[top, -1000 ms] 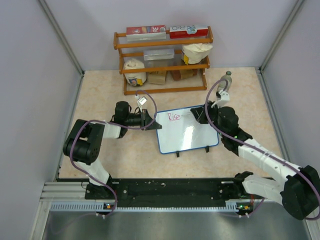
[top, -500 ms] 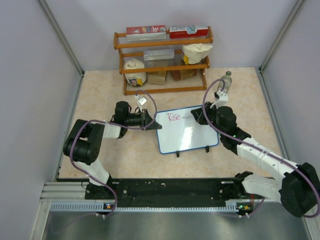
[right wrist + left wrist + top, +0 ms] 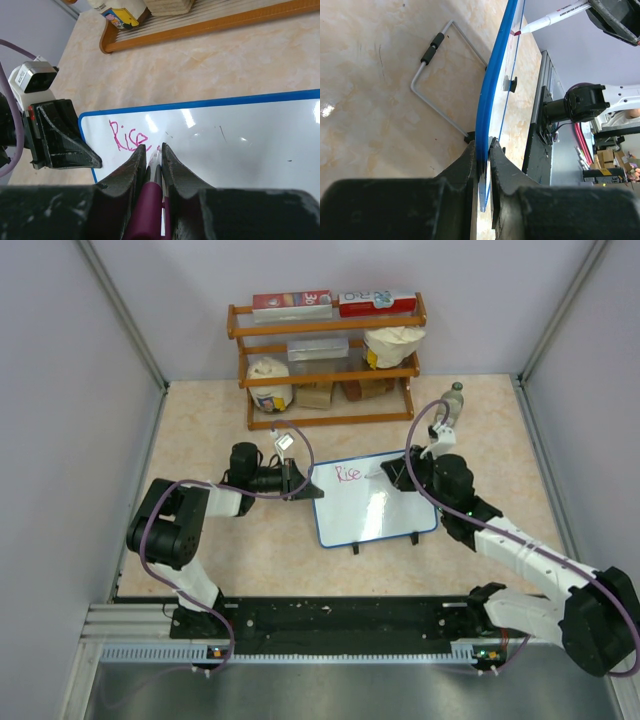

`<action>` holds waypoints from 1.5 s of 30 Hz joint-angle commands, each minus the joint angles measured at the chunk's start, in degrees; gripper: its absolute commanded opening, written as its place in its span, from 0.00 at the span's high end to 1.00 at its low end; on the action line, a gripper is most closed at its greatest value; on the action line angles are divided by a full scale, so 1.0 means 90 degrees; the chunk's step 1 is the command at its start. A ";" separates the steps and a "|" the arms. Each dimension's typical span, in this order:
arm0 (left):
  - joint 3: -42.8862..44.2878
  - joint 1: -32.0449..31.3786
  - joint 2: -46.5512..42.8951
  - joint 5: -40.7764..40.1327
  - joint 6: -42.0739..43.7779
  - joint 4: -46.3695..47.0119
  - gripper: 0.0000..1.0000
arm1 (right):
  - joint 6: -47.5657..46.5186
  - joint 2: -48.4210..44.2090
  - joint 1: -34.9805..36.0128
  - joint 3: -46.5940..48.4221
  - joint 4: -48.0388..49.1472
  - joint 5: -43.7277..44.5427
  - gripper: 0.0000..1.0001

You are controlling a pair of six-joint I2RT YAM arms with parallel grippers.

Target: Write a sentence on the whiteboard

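Note:
The whiteboard point(image 3: 375, 502) with a blue frame stands tilted on the table's middle. Pink lettering reading "Rise" point(image 3: 348, 474) is at its top left; it also shows in the right wrist view point(image 3: 127, 137). My left gripper point(image 3: 298, 481) is shut on the whiteboard's left edge point(image 3: 485, 131). My right gripper point(image 3: 396, 473) is shut on a magenta marker point(image 3: 150, 205), its tip on the board just right of the word. The marker's dark red tip point(image 3: 547, 21) shows in the left wrist view.
A wooden rack point(image 3: 325, 360) with boxes and bags stands at the back. A small bottle point(image 3: 455, 400) stands at the back right. The board's wire stand point(image 3: 435, 80) rests on the table behind it. Grey walls close both sides.
My right gripper with the marker has barely moved along the board. The left arm and the board have not moved.

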 commanded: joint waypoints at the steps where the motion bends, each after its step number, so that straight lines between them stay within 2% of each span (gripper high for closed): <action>1: 0.0063 -0.0025 0.0118 -0.0385 0.0306 -0.0258 1.00 | -0.0114 -0.0172 -0.0066 -0.0059 0.0173 -0.0107 1.00; 7: 0.0083 -0.0025 0.0108 -0.0385 0.0316 -0.0278 1.00 | 0.0052 -0.0494 -0.0076 -0.0020 0.0261 -0.0195 1.00; 15: 0.0297 -0.0025 0.0030 -0.0433 0.0316 -0.0414 1.00 | 0.0277 -0.0905 -0.0388 0.0146 0.0212 -0.0869 1.00; 21: 0.0804 -0.0025 -0.0087 -0.0600 0.0960 -0.1633 1.00 | 0.0258 -0.1042 -0.0661 0.0058 0.0095 -0.1103 1.00; 25: 0.0922 -0.0025 -0.0009 -0.0542 0.1058 -0.1752 1.00 | 0.0180 -0.1071 -0.0779 0.0029 0.0046 -0.1211 1.00; 29: 0.0962 -0.0025 0.0118 -0.0609 0.1370 -0.2045 1.00 | 0.0033 -0.1110 -0.0808 0.0038 -0.0051 -0.1211 1.00; 34: 0.0903 -0.0044 0.0206 -0.0424 0.1215 -0.1841 1.00 | -0.0191 -0.1188 -0.0808 0.0077 -0.0256 -0.1104 1.00; 45: 0.0952 -0.0044 0.0362 -0.0463 0.1517 -0.2143 1.00 | -0.0436 -0.1227 -0.0818 0.0068 -0.0334 -0.0967 1.00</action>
